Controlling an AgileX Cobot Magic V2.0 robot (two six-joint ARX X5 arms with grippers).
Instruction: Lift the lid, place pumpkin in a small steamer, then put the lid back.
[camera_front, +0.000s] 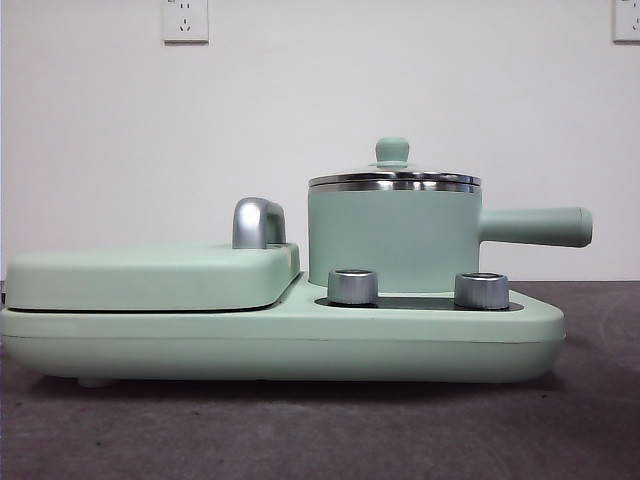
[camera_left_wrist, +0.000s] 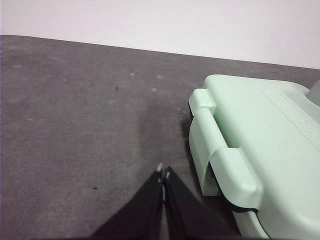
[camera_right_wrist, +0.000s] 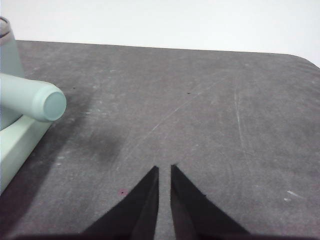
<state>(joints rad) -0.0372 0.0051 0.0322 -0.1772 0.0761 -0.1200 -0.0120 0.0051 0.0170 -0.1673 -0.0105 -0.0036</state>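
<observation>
We see the round clear-glass lid (camera_front: 394, 180) seated on the mint-green cylindrical steamer pot (camera_front: 392, 240), untouched; beside it our left gripper (camera_left_wrist: 163, 174) is closed and empty, our right gripper (camera_right_wrist: 164, 169) barely parted and empty, awaiting lifting.

The lid (camera_front: 394, 178) sits on the small steamer (camera_front: 392, 238), which stands on the right of the cooker base (camera_front: 280, 345) behind two knobs (camera_front: 352, 287), with the flat cover (camera_front: 150, 277) on the left.
</observation>
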